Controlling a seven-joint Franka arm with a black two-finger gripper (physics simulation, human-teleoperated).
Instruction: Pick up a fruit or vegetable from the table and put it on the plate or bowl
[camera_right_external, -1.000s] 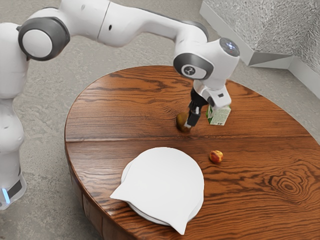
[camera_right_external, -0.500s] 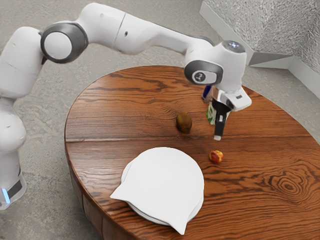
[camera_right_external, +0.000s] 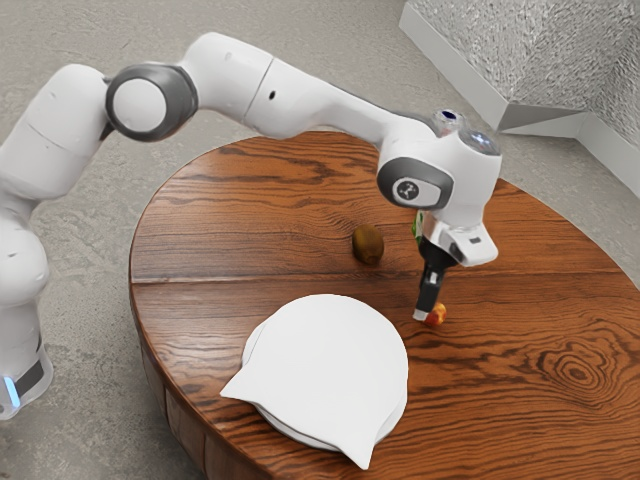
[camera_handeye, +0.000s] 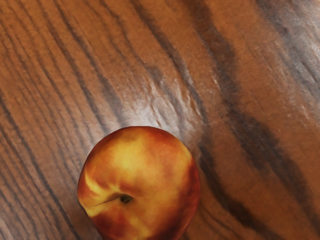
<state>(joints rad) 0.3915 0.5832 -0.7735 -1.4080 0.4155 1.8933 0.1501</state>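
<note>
A small red-yellow peach lies on the round wooden table, to the exterior view's right of the white plate. My gripper points straight down and has come low beside the peach, partly covering it from the exterior view's left. In the wrist view the peach lies directly under my hand, stem dimple facing up. A brown kiwi rests on the table behind the plate, apart from my hand.
A green-and-white carton stands behind my wrist, mostly hidden by it. The plate sits near the table's front edge. Bare wood stretches to the exterior view's right of the peach and across the back.
My hand left the kiwi, swung toward the exterior view's right past the carton, then dropped down to the peach. The kiwi and peach have stayed where they were.
</note>
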